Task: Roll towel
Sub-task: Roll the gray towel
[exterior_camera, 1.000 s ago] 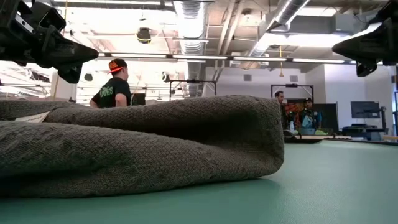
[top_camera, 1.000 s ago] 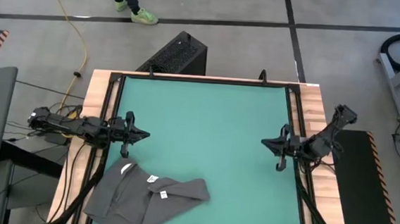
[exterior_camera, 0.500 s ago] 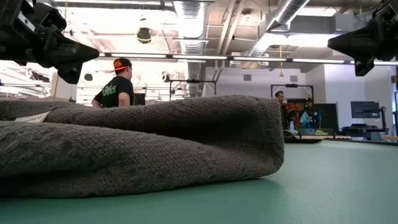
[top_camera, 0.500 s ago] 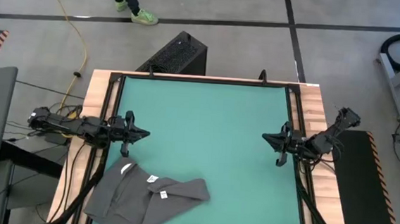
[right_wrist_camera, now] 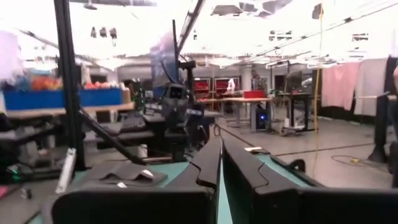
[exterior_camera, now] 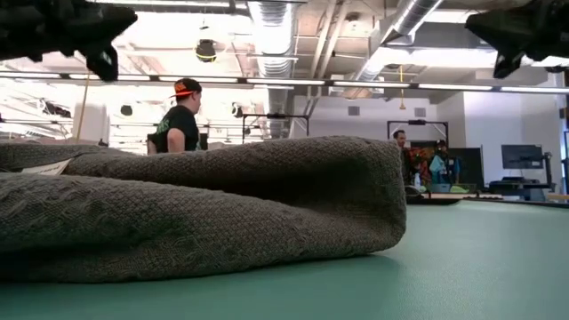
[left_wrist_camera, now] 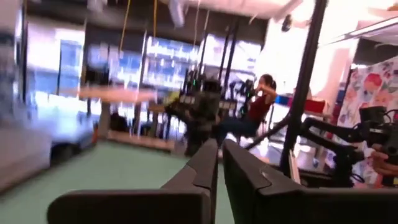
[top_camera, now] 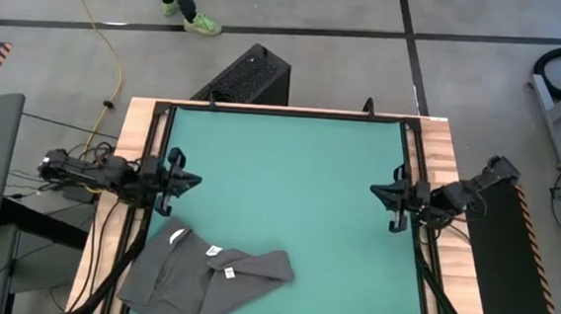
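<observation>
The dark charcoal-grey towel (top_camera: 203, 275) lies crumpled and partly folded on the green mat (top_camera: 290, 168) at its near left corner, with small white label tags (top_camera: 216, 252) on top. It fills the front of the low view (exterior_camera: 196, 213) and shows in the right wrist view (right_wrist_camera: 118, 173). My left gripper (top_camera: 198, 181) hangs shut and empty over the mat's left edge, on the far side of the towel. My right gripper (top_camera: 374, 192) hangs slightly open and empty over the mat's right edge. Both grippers touch nothing.
A black frame (top_camera: 152, 148) and wooden table edges (top_camera: 439, 158) border the mat. A black box (top_camera: 247, 75) stands behind the far edge. People stand in the room beyond (exterior_camera: 178, 124). Bare mat stretches between the two grippers.
My left gripper has drawn back toward the table's left edge and risen. My right gripper has risen. The towel has stayed where it was.
</observation>
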Controlling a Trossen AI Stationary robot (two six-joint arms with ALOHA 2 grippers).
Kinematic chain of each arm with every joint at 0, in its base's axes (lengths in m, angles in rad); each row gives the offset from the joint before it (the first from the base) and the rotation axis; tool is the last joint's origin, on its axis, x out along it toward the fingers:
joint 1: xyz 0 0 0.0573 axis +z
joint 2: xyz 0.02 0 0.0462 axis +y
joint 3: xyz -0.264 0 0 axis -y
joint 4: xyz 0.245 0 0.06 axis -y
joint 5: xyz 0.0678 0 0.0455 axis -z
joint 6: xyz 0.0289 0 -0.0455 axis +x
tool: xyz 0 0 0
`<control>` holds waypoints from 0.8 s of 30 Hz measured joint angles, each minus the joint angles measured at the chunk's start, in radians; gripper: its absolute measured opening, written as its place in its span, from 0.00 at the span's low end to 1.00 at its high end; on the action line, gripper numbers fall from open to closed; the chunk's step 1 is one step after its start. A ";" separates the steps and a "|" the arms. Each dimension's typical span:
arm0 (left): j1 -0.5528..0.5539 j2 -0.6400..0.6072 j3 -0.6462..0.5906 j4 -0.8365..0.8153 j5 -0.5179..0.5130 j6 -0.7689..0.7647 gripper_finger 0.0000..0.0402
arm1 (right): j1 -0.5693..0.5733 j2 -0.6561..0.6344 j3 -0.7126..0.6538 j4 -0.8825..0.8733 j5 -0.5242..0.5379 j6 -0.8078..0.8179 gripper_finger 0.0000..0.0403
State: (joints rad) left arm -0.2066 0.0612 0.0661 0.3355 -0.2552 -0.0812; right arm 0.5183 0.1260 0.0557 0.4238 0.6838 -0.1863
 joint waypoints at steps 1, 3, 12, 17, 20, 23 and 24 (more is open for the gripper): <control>0.000 0.010 0.001 0.033 0.000 0.039 0.06 | -0.015 0.030 0.015 0.007 -0.017 -0.009 0.12; 0.000 0.035 0.002 0.102 -0.011 0.101 0.10 | -0.049 0.098 0.060 0.021 -0.061 -0.040 0.13; 0.000 0.170 0.172 -0.013 -0.011 0.169 0.21 | -0.151 0.465 0.460 -0.146 -0.128 -0.254 0.18; -0.001 0.292 0.301 -0.203 0.043 0.182 0.29 | -0.198 0.693 0.627 -0.348 -0.152 -0.134 0.31; -0.001 0.360 0.366 -0.349 0.108 0.153 0.35 | -0.202 0.833 0.685 -0.335 -0.207 -0.076 0.43; -0.001 0.422 0.421 -0.469 0.120 0.080 0.40 | -0.201 0.970 0.751 -0.289 -0.302 -0.027 0.57; -0.001 0.441 0.437 -0.518 0.119 0.060 0.42 | -0.199 1.021 0.777 -0.268 -0.322 -0.014 0.60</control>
State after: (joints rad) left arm -0.2073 0.5022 0.5034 -0.1822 -0.1360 -0.0212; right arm 0.3190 1.1466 0.8326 0.1557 0.3614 -0.2006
